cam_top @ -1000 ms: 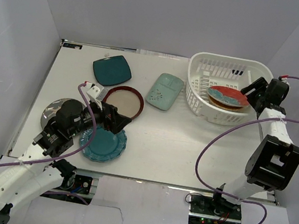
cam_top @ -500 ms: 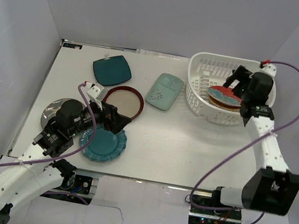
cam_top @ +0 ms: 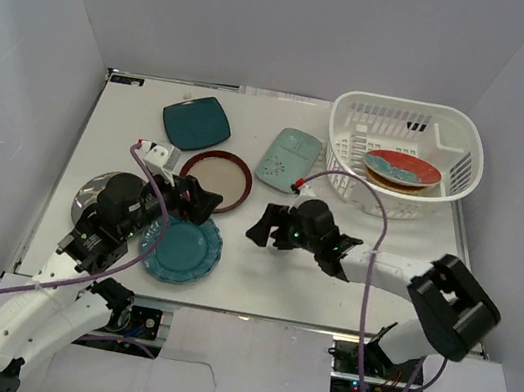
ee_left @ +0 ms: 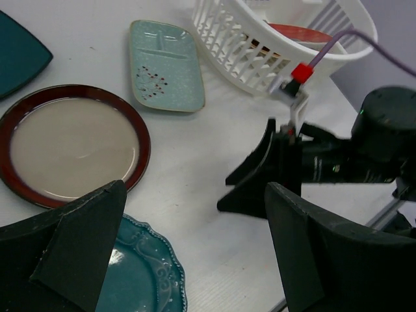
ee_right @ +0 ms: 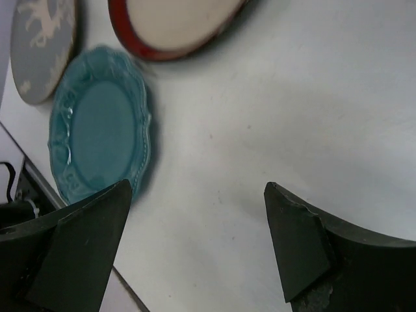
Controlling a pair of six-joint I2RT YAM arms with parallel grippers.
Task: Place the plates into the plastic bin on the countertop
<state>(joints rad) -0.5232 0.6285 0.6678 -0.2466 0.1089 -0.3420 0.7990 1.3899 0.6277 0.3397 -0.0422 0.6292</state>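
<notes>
Now, low over the middle of the countertop: right gripper, fingers spread wide, nothing between them. Points toward nine o'clock, arm stretched flat from the five o'clock corner. Facing it from eight o'clock: left gripper, likewise spread and empty, near the scalloped teal plate and red-rimmed beige plate. At one o'clock, inside the plastic bin: red-and-turquoise patterned plate. Out on the table: mint plate at twelve, dark teal plate at eleven, dark grey plate at nine.
</notes>
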